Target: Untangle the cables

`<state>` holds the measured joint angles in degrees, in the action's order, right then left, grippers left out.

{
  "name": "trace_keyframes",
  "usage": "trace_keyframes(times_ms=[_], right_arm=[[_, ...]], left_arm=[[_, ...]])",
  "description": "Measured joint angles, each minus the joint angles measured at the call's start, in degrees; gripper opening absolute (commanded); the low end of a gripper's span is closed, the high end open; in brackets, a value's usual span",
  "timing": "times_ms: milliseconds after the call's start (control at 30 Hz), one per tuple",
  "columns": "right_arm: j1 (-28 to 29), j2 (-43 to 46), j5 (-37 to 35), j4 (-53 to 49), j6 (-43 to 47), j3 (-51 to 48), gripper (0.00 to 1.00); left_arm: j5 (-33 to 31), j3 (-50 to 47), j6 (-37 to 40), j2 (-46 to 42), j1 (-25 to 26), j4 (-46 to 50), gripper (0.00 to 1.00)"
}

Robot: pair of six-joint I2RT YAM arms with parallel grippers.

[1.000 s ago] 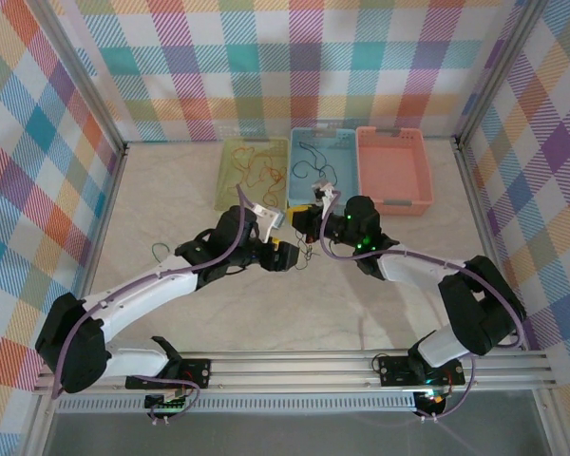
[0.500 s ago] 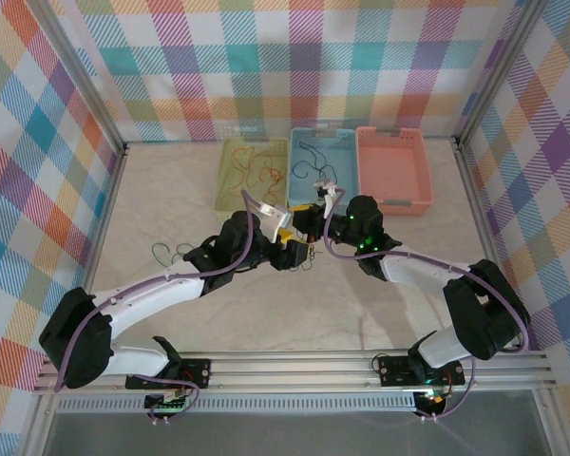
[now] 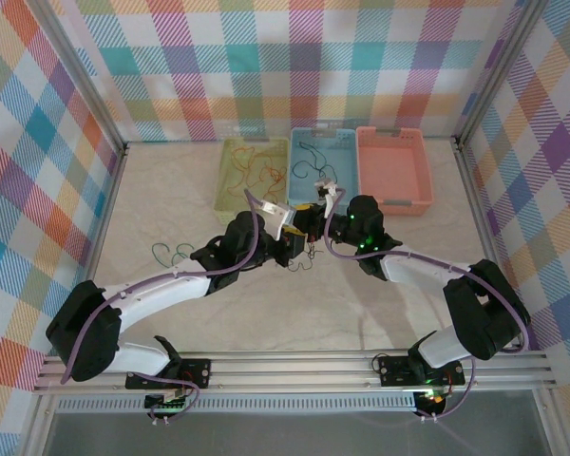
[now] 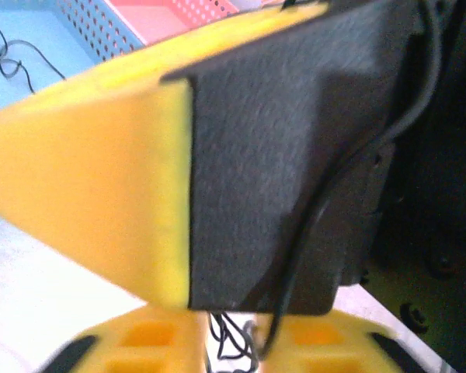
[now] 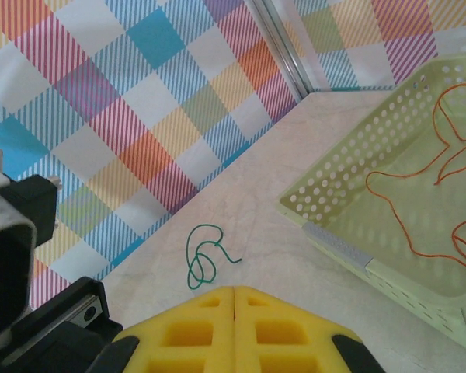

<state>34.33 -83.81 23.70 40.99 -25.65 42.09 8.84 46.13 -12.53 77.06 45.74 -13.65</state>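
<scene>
Mid-table, my two grippers meet tip to tip. A black cable [image 3: 309, 255] dangles between them. My left gripper [image 3: 298, 249] [image 4: 233, 346] has its jaws drawn in around the black cable's [image 4: 295, 256] lower strands. My right gripper [image 3: 313, 226] [image 5: 234, 299] is shut, and one of its fingers [image 4: 101, 179] looms right in front of the left wrist camera. The black cable runs up along that finger's dark side. A green cable [image 3: 171, 253] [image 5: 202, 256] lies loose on the table to the left. Orange cables [image 3: 256, 171] [image 5: 419, 186] lie in the yellow-green basket [image 3: 230, 195] [image 5: 334, 186].
A blue basket [image 3: 298, 195] [image 4: 39, 19] behind the grippers holds more black cable [image 3: 313, 166] [image 4: 15, 58]. A pink basket [image 3: 391, 204] [image 4: 179, 12] stands to its right. Checked walls close in the table on three sides.
My left gripper has slid right, up to the right gripper, and its jaws have closed in on the dangling black cable. The right gripper has held still.
</scene>
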Motion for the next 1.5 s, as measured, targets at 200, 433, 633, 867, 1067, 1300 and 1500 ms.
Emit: trace_keyframes(times_ms=[200,433,633,867,1067,1300,1500], right_arm=[[0.04,1.33,-0.59,-1.2,1.88,-0.15,0.06],[0.04,2.64,-2.25,-3.43,5.46,-0.15,0.11],[0.42,2.67,-3.43,-4.04,8.2,-0.39,0.12],[0.42,2.67,-3.74,-5.27,10.34,-0.55,0.13],[0.39,2.78,-5.27,-6.47,13.03,-1.27,0.14],[0.02,1.2,-8.81,-6.47,15.28,-1.38,0.12],[-0.13,-1.95,-9.31,-5.68,15.5,-1.36,0.1]], left_arm=[[-1.2,-0.04,-0.26,-3.54,0.02,1.81,0.0],[-1.25,-0.04,-0.52,-13.42,0.02,7.54,0.0],[-1.25,-0.07,-1.55,-20.33,0.02,13.73,0.0],[-0.94,0.44,-1.6,-23.43,0.02,19.76,0.0],[-0.94,2.86,-1.77,-25.57,0.02,25.97,0.0],[0.22,8.35,-2.89,-32.06,0.02,33.4,0.0],[2.03,10.84,-3.78,-35.98,0.02,38.82,0.0]])
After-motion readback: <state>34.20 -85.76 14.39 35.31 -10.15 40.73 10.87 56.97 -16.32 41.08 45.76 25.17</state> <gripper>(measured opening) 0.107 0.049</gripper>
